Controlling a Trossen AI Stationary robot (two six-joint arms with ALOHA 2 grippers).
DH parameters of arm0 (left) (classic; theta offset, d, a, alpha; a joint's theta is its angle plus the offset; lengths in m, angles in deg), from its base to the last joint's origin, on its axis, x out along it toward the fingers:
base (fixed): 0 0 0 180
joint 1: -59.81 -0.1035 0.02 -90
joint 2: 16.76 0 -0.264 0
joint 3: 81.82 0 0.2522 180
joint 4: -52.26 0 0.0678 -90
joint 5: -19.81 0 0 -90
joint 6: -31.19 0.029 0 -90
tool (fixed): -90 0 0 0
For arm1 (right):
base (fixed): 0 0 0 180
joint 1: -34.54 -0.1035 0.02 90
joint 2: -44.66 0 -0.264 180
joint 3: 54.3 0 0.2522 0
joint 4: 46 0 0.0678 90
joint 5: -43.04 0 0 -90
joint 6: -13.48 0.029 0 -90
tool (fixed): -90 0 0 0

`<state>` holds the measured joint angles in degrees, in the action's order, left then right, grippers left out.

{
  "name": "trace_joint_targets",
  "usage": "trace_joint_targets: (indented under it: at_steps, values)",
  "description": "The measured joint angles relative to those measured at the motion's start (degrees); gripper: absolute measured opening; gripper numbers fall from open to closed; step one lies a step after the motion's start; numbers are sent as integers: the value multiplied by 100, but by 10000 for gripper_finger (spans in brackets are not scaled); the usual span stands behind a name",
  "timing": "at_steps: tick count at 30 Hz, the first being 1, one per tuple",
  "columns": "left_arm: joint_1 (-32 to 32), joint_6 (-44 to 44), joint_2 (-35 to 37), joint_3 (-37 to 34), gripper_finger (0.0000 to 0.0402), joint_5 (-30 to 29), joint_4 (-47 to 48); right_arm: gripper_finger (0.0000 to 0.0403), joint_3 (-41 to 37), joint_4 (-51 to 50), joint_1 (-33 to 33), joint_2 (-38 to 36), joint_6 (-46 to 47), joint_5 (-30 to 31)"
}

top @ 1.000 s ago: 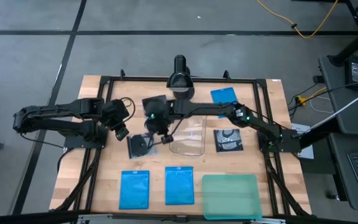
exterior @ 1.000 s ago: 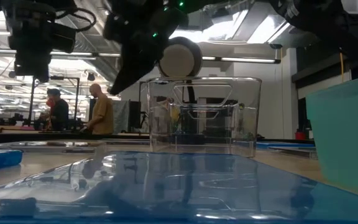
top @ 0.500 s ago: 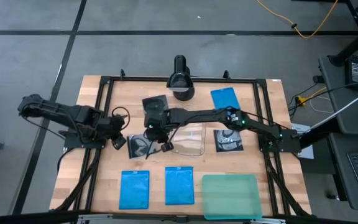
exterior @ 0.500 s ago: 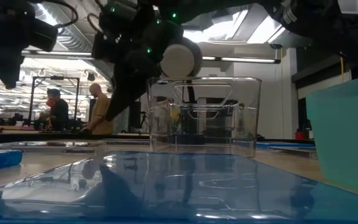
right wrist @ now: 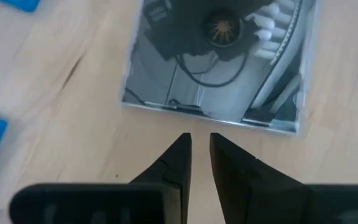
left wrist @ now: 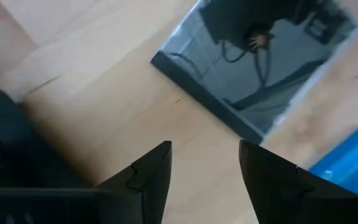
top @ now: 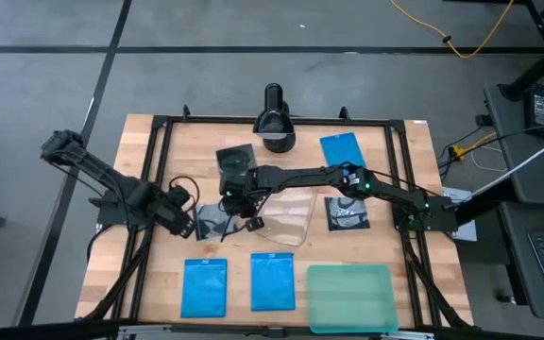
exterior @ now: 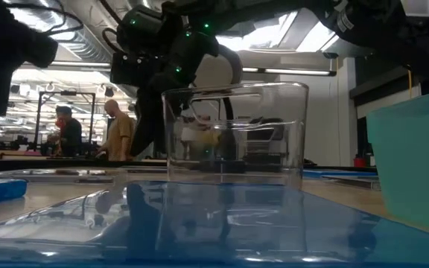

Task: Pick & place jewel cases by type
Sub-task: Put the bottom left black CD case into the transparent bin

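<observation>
A black-and-clear disc jewel case [top: 213,223] lies flat on the wooden table, left of centre. My left gripper [top: 187,223] hovers just to its left, pointing steeply down. In the left wrist view the left gripper [left wrist: 204,149] is open over bare wood, with the case [left wrist: 253,68] ahead of it. My right gripper [top: 244,213] reaches in from the right, between that case and the clear tub [top: 289,219]. In the right wrist view the right gripper [right wrist: 201,143] shows only a narrow empty gap, short of the case [right wrist: 222,62].
Two more disc cases lie at the far middle [top: 236,158] and right of the tub [top: 348,212]. Blue cases lie at the near edge [top: 205,286] [top: 272,280] and far right [top: 340,146]. A teal tray [top: 349,297] sits near right. A black round device [top: 274,123] stands at the far edge.
My left gripper has swung toward the table's near edge and sunk, ending beside the disc case. My right gripper has come down a little toward the table. The clear tub has slid somewhat toward the near edge.
</observation>
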<state>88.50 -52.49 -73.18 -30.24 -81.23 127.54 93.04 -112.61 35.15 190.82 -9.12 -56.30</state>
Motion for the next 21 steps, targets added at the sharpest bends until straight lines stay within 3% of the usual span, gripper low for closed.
trace_joint_targets:
  at_steps: [7,13,21]
  values:
    - [414,-523,-534,0,180,8,-76,64,5,-1275,13,-2,76,23]
    - [640,-844,-665,0,180,-21,-146,64,4,-1680,4,-2,4,43]
    - [778,-1160,-678,0,180,-197,-168,64,117,-1059,4,-71,-68,171]
